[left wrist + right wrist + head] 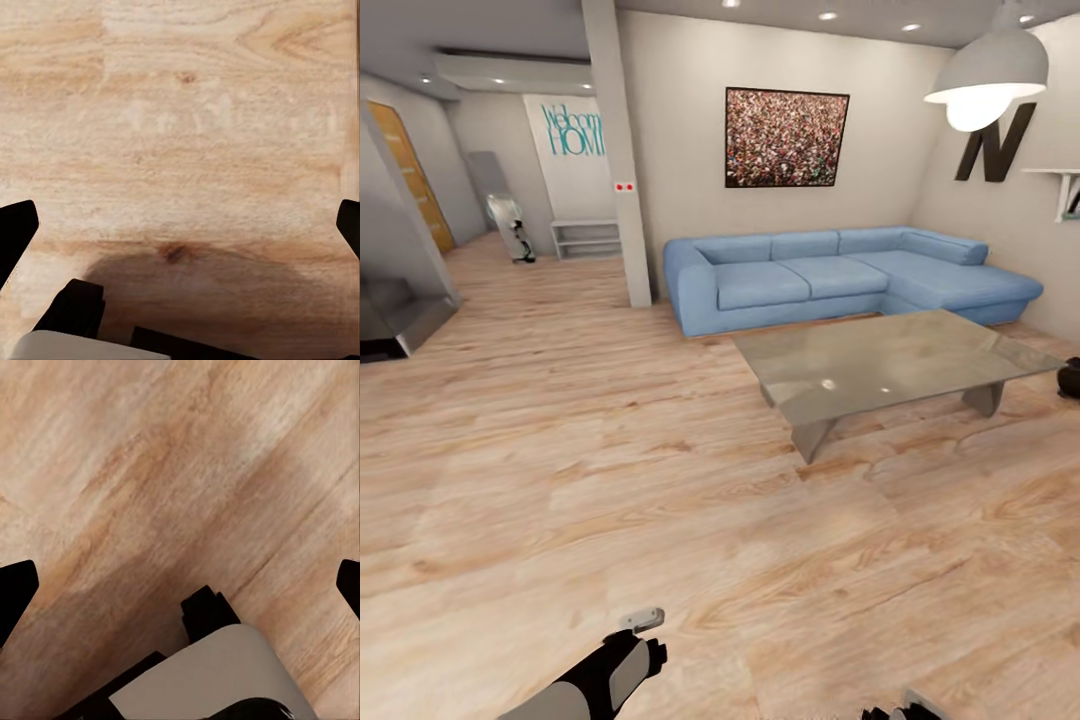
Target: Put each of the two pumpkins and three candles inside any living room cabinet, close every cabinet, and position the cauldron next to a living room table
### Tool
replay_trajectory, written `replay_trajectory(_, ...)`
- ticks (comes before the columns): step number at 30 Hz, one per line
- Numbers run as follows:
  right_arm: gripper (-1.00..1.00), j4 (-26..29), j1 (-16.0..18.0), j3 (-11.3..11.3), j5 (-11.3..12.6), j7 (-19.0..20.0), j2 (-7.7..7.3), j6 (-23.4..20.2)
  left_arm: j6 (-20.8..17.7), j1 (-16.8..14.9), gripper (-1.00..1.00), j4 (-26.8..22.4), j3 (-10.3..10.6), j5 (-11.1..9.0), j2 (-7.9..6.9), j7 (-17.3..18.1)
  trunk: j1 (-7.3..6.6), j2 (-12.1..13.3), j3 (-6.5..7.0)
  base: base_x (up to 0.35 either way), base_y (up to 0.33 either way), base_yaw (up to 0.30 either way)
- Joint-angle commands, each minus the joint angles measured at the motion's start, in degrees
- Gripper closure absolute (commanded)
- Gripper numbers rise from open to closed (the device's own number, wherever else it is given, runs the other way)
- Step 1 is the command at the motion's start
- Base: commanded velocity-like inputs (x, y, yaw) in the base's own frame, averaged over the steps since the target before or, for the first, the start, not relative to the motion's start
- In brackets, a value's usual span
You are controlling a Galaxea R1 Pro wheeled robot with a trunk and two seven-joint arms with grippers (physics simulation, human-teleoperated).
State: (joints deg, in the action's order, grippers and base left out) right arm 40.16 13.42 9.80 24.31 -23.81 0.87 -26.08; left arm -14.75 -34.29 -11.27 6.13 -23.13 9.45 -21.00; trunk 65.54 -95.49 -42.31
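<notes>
A low rectangular glass-topped coffee table (890,365) on metal wedge legs stood on the pale wooden plank floor (610,480), right of centre. Behind it a blue L-shaped corner sofa (840,275) ran along the far wall. A squat round black cauldron (1070,378) sat on the floor just beside the table's right end.

Pale, knotty wood-grain floor (610,450) runs throughout. A light-blue sofa (830,275) sits at one o'clock behind the greyish reflective table (880,365). The matte-black cauldron (1070,378) shows at three o'clock. Speckled red-brown picture (787,137) above.
</notes>
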Motion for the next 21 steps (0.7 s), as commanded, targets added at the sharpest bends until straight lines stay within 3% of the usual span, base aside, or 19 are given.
replay_trajectory(1, -1.0, 0.07, 0.02, 0.18, 0.53, -0.07, 0.03, 0.34, -0.31, 0.01, -1.0, -0.15, 0.57, -0.12, -0.1, -0.39, 0.0, -0.03, -0.05, 0.0, 0.0, -0.286)
replay_trajectory(3, -1.0, -0.13, 0.02, 0.26, 0.48, 0.23, 0.01, 1.33, -0.2, 0.01, -1.0, -0.15, 0.83, 1.59, -0.15, -0.41, 0.0, -0.03, -0.05, 0.0, 0.0, -0.286)
replay_trajectory(4, -1.0, -0.73, 0.02, 0.28, 0.44, 0.33, 0.01, 1.79, 0.47, 0.15, -1.0, -0.12, 0.97, 3.41, -0.12, -0.38, 0.0, -0.03, -0.05, 0.0, 0.0, -0.286)
replay_trajectory(9, -1.0, -4.07, 0.02, 0.46, 0.53, 0.42, -0.06, 5.13, 8.93, 2.27, -1.0, 0.09, 1.24, 8.91, 0.19, -0.34, 0.0, -0.03, -0.08, 0.108, 0.0, -0.286)
replay_trajectory(15, -1.0, -4.84, 0.02, 0.5, 0.64, 0.35, -0.08, 7.38, 10.61, 2.54, -1.0, 0.0, 1.6, 9.9, 0.41, -0.28, 0.0, -0.03, -0.25, 0.225, 0.0, -0.282)
replay_trajectory(19, -1.0, -5.01, 0.02, 1.14, 0.65, 0.35, -0.08, 7.58, 10.8, 2.56, -1.0, -0.21, 4.86, 10.05, 0.55, -0.35, 0.0, -0.03, -0.41, 0.178, 0.0, -0.273)
replay_trajectory(21, -1.0, -5.47, 0.02, 3.33, 0.65, 0.4, -0.08, 7.61, 10.91, 2.56, -1.0, -0.29, 6.1, 10.05, 0.55, -0.35, 0.0, -0.03, -0.5, 0.041, 0.0, -0.269)
